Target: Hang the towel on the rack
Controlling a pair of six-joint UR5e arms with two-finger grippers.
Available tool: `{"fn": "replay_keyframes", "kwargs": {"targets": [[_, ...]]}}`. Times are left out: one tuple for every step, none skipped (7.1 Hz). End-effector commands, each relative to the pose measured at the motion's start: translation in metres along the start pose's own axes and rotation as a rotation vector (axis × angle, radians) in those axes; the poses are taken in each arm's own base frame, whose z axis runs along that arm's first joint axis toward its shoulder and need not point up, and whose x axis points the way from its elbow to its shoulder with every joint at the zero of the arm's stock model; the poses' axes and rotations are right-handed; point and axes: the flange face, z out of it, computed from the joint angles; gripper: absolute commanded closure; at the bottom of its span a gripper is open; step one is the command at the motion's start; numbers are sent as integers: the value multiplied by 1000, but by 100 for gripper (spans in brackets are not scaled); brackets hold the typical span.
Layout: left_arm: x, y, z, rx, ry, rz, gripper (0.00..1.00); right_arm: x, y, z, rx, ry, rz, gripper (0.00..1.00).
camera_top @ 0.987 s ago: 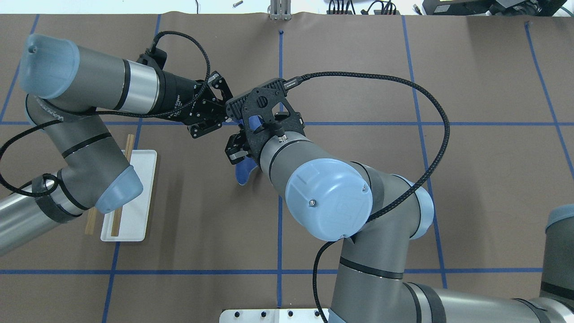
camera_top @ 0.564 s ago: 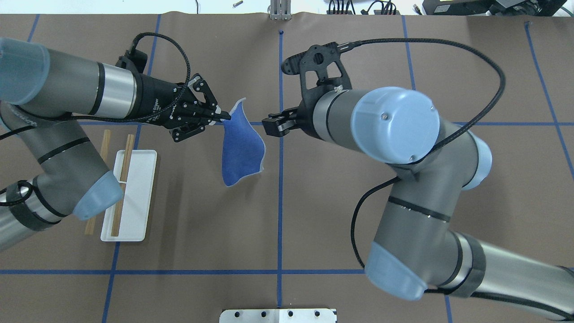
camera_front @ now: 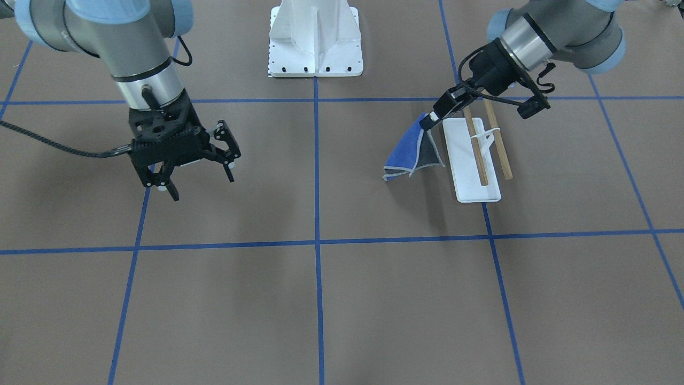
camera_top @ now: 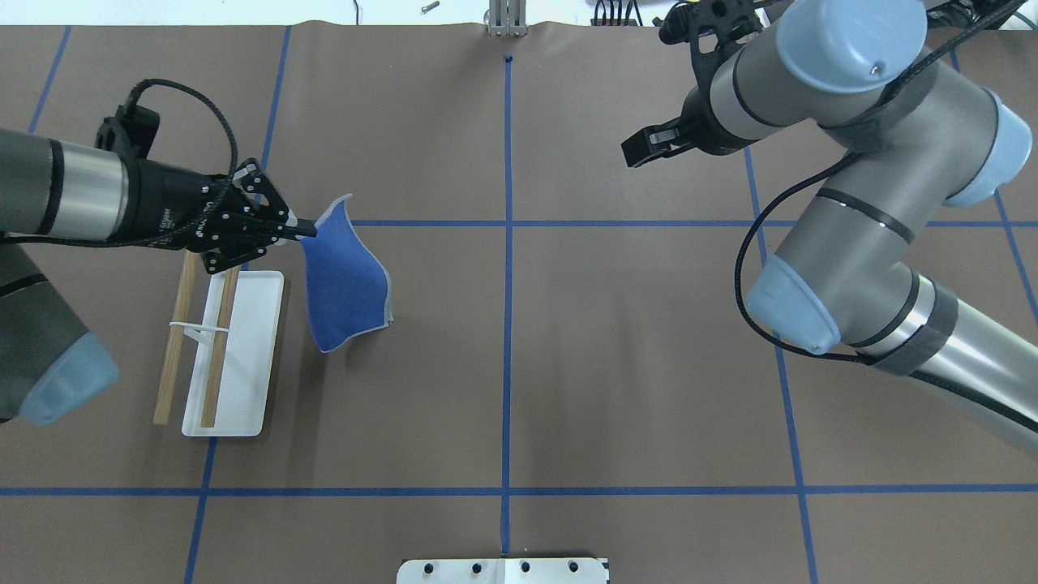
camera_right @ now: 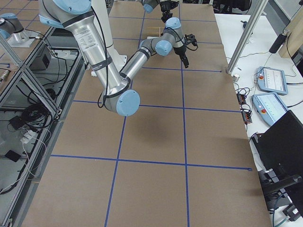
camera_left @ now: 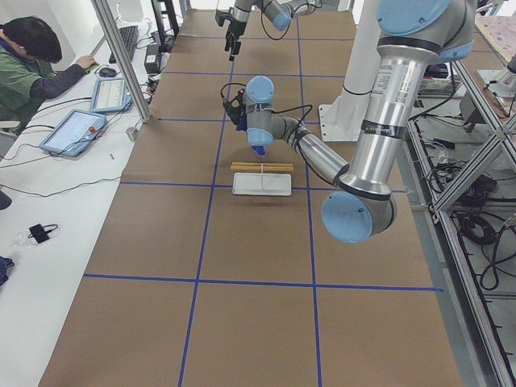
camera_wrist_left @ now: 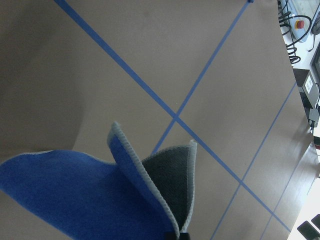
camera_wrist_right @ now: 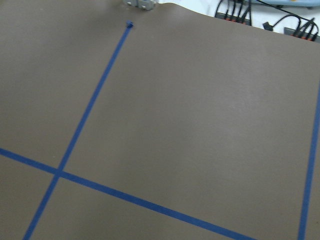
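My left gripper (camera_top: 304,231) is shut on one corner of the towel (camera_top: 345,280), which hangs from it blue side up, with the grey face showing in the front view (camera_front: 427,155). The towel hangs just beside the rack (camera_top: 243,357), on the side toward the table's middle. The rack's two wooden dowels (camera_top: 217,349) lie parallel over its white base (camera_front: 473,176). The left wrist view shows the folded towel (camera_wrist_left: 75,190) below the fingers. My right gripper (camera_front: 202,184) is open and empty, far off on the other half of the table.
The white robot pedestal (camera_front: 315,43) stands at the table's near-robot edge, in the middle. Blue tape lines (camera_top: 507,324) grid the brown table. An operator (camera_left: 32,64) sits at the side desk with tablets.
The right gripper let go of the towel and swung away to the far right. The left gripper carried the towel leftward to just beside the rack.
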Motion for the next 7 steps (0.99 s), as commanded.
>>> {"fn": "replay_keyframes", "kwargs": {"targets": [[-59, -40, -41, 74, -17, 92, 100, 86, 3, 9, -56, 103, 78, 0], [-78, -50, -52, 99, -42, 127, 100, 115, -1, 2, -112, 150, -17, 0], [-97, -54, -59, 106, -66, 177, 100, 144, -5, -6, -177, 202, -61, 0], [-123, -58, -68, 106, -67, 195, 100, 166, 0, -6, -194, 219, -90, 0], [-146, -68, -80, 113, -47, 206, 100, 177, 3, -5, -201, 226, -94, 0], [-160, -86, -92, 108, -48, 196, 100, 186, 2, 0, -217, 233, -117, 0], [-163, -102, -115, 103, -51, 228, 100, 198, -2, 0, -221, 242, -119, 0]]}}
